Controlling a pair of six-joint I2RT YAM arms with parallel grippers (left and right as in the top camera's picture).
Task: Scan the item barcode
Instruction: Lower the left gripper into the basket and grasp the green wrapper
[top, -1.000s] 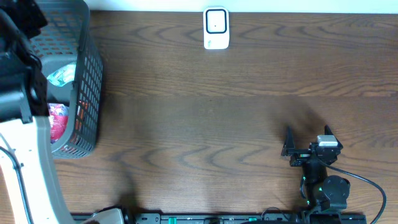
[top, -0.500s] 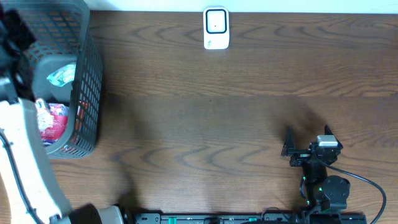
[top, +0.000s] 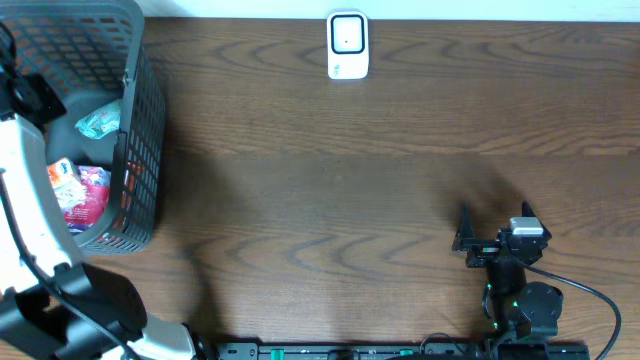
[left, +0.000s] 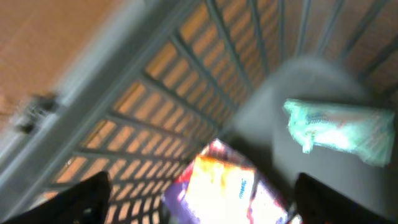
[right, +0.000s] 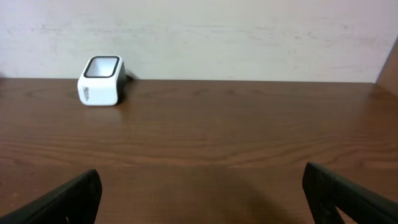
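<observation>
A grey mesh basket (top: 141, 110) at the table's left edge holds a red, purple and yellow packet (top: 80, 192) and a teal packet (top: 99, 122). My left arm reaches down toward it. In the left wrist view the left gripper (left: 208, 204) is open, its dark fingertips (left: 87, 199) wide apart on either side of the colourful packet (left: 227, 186); contact does not show. The teal packet (left: 339, 127) lies further in. The white barcode scanner (top: 347, 45) stands at the far edge, also visible in the right wrist view (right: 101, 81). My right gripper (top: 495, 217) rests open at the front right, holding nothing.
The basket's mesh walls (left: 124, 106) stand below the left gripper. Bare wood table (top: 340, 200) stretches between the basket, the scanner and the right arm. A pale wall (right: 199, 31) rises behind the scanner.
My left arm has swung toward the table's front-left corner, uncovering more of the colourful packet from above. The right arm and the scanner have not moved.
</observation>
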